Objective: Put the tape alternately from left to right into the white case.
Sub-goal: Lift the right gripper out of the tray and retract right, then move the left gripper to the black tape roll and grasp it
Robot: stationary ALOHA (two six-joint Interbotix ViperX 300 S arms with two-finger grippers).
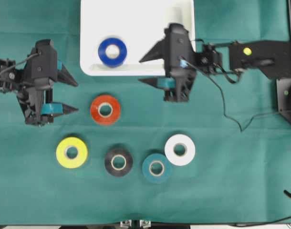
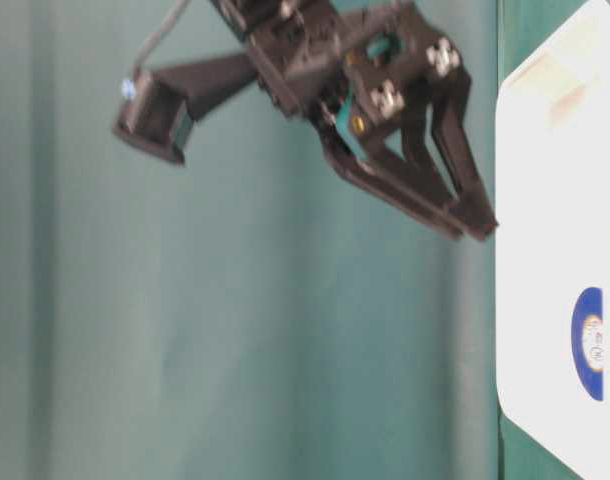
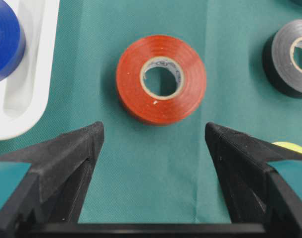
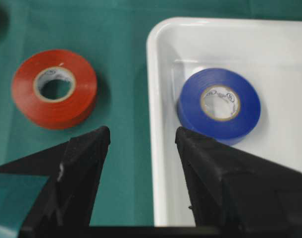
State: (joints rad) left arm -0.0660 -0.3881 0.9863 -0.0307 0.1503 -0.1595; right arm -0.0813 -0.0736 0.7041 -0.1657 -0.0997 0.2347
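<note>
1. I fear the left gripper (image 1: 69,97) may push the red-orange roll (image 1: 105,109) away across the green cloth (image 1: 231,167) if one finger lands on top of it.
2. Both grippers are spread and hold nothing; the right gripper (image 1: 146,69) hovers at the white case (image 1: 136,19) rim.
3. The blue roll (image 1: 112,51) lies inside the case; five rolls wait outside.
</note>
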